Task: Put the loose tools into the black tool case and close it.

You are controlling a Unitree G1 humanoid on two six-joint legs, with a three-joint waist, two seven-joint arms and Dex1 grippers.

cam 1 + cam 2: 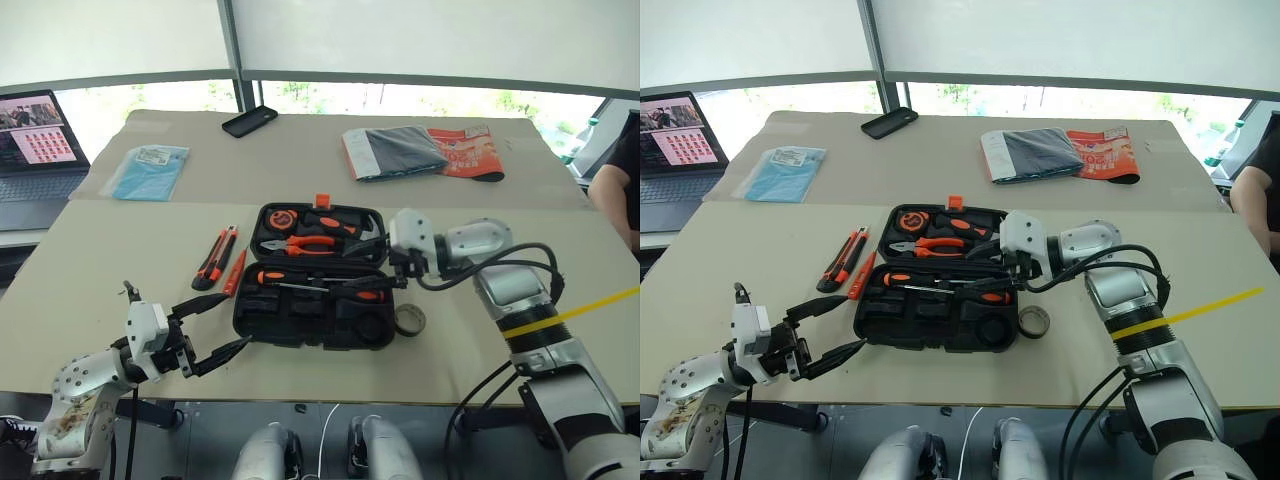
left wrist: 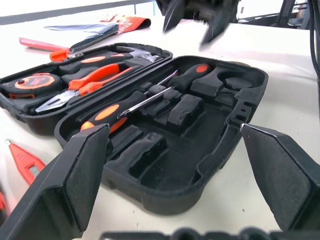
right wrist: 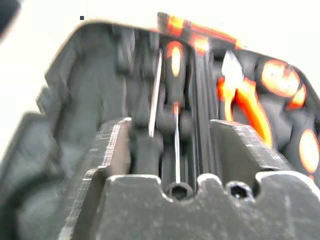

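While your left gripper [image 1: 228, 322] sat spread wide just off the open black tool case's [image 1: 300, 325] near-left corner, the two screwdrivers [image 1: 320, 284] lay slotted inside, right under your right gripper [image 1: 397, 275], fingers partly apart, gripping nothing.

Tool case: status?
Left gripper open, right gripper open above case. Both screwdrivers in; knife, pen tool, tape roll still out. Lid open.
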